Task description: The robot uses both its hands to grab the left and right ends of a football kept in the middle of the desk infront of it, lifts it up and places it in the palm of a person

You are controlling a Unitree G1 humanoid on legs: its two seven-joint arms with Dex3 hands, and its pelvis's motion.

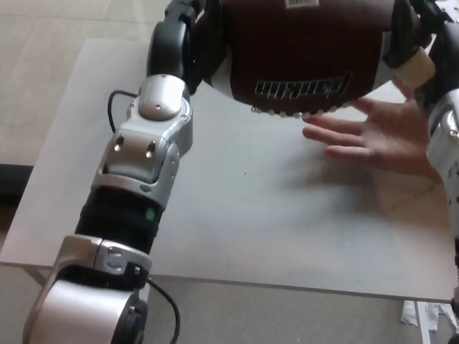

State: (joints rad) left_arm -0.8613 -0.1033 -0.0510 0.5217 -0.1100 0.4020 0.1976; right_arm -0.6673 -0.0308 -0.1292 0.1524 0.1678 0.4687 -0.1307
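Step in hand: lift the football (301, 50) up off the table, above the person's hand (373, 136), which lies palm up just above the table (237, 215) at the right side of the view. To do it well, both arms should move as one so the squeeze on the two ends does not slacken; judging from the frame, the ball sits up and slightly to the left of the palm, so it needs a small shift toward the robot's right before descent. After the lift, lower until the ball rests on the palm, then release both sides together to avoid rolling it off the fingers. Left robot hand (188, 39): fingers curled against the ball's left end, grasping it. Right robot hand (419, 43): pressed on the right end, partly cut off by the frame edge, also grasping. Football held aloft between the two, clear of the table, laces facing down, its lower edge just above the person's fingertips.
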